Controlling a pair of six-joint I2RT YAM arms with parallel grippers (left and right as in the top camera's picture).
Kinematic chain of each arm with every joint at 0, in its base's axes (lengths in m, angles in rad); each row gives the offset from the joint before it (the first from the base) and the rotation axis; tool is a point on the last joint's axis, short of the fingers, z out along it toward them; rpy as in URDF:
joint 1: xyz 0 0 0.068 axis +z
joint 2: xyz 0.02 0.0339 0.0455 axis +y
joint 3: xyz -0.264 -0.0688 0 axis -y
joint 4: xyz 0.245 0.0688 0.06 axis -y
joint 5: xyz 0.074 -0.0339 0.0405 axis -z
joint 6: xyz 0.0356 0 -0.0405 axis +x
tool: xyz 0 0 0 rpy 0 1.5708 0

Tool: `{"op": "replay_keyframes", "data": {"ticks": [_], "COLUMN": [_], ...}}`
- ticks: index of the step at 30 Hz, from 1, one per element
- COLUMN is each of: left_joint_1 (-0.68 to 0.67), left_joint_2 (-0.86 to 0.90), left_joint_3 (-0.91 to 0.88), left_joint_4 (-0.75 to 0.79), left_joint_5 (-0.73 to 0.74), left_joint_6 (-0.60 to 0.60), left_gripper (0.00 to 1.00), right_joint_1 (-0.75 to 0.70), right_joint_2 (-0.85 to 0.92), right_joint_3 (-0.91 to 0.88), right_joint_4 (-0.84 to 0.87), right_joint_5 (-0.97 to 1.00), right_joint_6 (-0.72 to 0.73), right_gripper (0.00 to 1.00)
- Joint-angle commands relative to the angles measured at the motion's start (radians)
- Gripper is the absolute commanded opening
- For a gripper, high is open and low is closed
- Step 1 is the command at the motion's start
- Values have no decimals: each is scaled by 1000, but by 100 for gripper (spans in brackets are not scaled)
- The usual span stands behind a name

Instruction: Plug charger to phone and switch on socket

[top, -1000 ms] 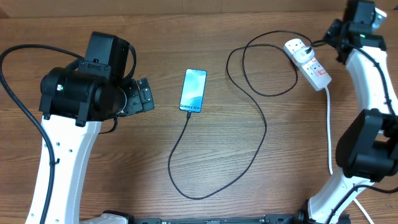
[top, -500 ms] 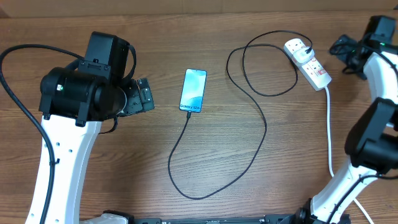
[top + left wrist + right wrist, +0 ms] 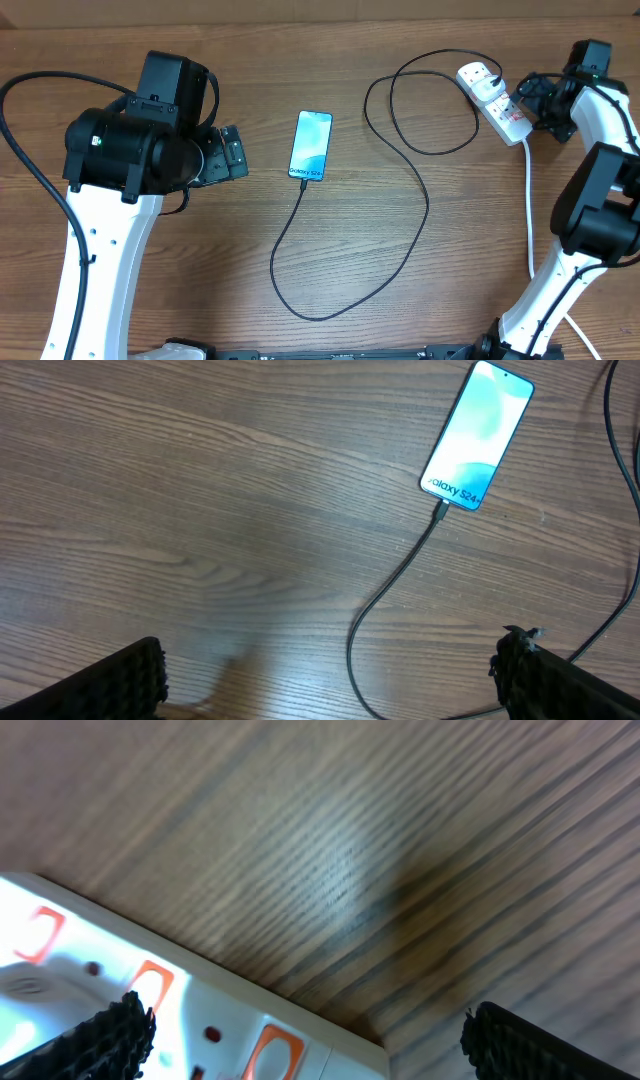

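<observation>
On the desk's [image 3: 450,290] far right, my right claw [image 3: 531,104] gapes wide beside the socket [image 3: 495,102]. Its light, rigid plastic would likely skid, so I'd press a red switch [image 3: 150,985] straight down. The phone [image 3: 311,146] lies mid-desk, charger [image 3: 424,205] seemingly plugged in; my left claw [image 3: 232,152] is wide too.

The phone [image 3: 311,146] lies well left of the socket [image 3: 495,103], the charger [image 3: 427,210] looping between them, joined to both

A robotics lab bench (left arm [image 3: 90,260], right arm [image 3: 612,110], wood-grain table [image 3: 450,300]).
</observation>
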Motion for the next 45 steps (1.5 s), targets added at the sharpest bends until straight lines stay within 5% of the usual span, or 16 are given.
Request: {"op": "replay_keyframes", "data": {"ticks": [1, 45], "left_joint_1": [-5, -5], "left_joint_2": [5, 5], "left_joint_3": [-7, -7], "left_joint_4": [2, 2], "left_joint_5": [-19, -19], "left_joint_6": [-14, -14], "left_gripper": [100, 100], "right_joint_1": [1, 9], "right_joint_2": [25, 62], "right_joint_3": [18, 18], "right_joint_4": [3, 25], "right_joint_5": [-30, -93], "right_joint_6": [32, 97], "right_gripper": [100, 100]}}
